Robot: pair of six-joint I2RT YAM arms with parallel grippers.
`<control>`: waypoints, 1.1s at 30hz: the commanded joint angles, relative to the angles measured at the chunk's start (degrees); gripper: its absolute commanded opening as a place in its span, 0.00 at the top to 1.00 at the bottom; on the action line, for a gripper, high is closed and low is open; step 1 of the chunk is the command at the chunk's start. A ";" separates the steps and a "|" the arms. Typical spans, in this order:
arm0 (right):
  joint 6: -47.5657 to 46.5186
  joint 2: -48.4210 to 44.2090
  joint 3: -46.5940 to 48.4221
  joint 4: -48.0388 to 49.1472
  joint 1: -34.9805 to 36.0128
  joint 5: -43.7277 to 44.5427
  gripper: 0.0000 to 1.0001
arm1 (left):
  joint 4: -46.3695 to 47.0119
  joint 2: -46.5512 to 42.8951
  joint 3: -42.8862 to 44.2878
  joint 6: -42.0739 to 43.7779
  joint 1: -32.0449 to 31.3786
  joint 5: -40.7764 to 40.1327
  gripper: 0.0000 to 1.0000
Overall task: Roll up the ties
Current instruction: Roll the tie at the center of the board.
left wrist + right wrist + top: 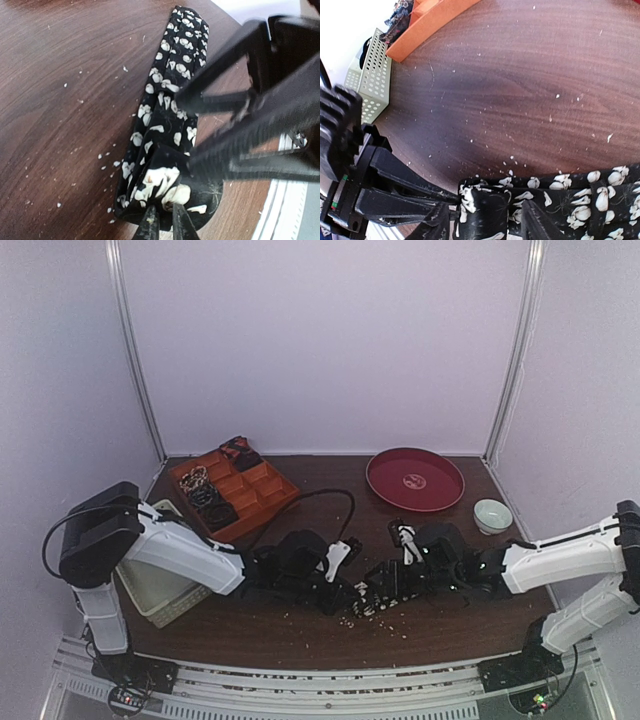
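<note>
A black tie with white flowers [378, 602] lies on the brown table between my two grippers. In the left wrist view the tie [170, 75] runs away from the camera, and my left gripper [165, 212] is shut on its near folded end. My right gripper [485, 220] is open, with its fingers set either side of that same folded end of the tie [580, 200]. In the top view the left gripper [345, 598] and the right gripper [388, 590] meet almost tip to tip. Coiled ties [205, 495] sit in the orange tray [268, 502].
A pale perforated basket [150, 590] stands by the left arm. A red plate [415, 480] and a small pale bowl [492, 515] are at the back right. A black cable [335, 495] loops over the table's middle. White crumbs [350, 620] dot the wood.
</note>
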 commanded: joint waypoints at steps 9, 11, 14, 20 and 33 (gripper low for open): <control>-1.45 3.74 -2.79 -0.20 -0.25 -3.77 0.63 | 2.11 0.52 1.46 -1.56 -0.28 -2.71 0.88; -1.40 4.33 -3.20 0.28 -0.26 -5.00 0.64 | 2.43 -1.26 -0.13 -2.52 0.12 -3.60 0.87; -0.34 5.40 -4.27 2.25 -0.21 -5.88 0.65 | 2.44 -4.41 -3.58 -3.55 0.69 -5.40 0.86; 3.13 9.99 -4.71 9.11 0.88 -8.40 0.67 | -0.38 -10.23 -9.66 -4.72 1.59 -8.44 0.86; 2.59 19.67 4.53 10.09 3.41 -9.16 0.70 | -0.06 -19.40 -21.71 -8.85 1.78 -9.66 0.90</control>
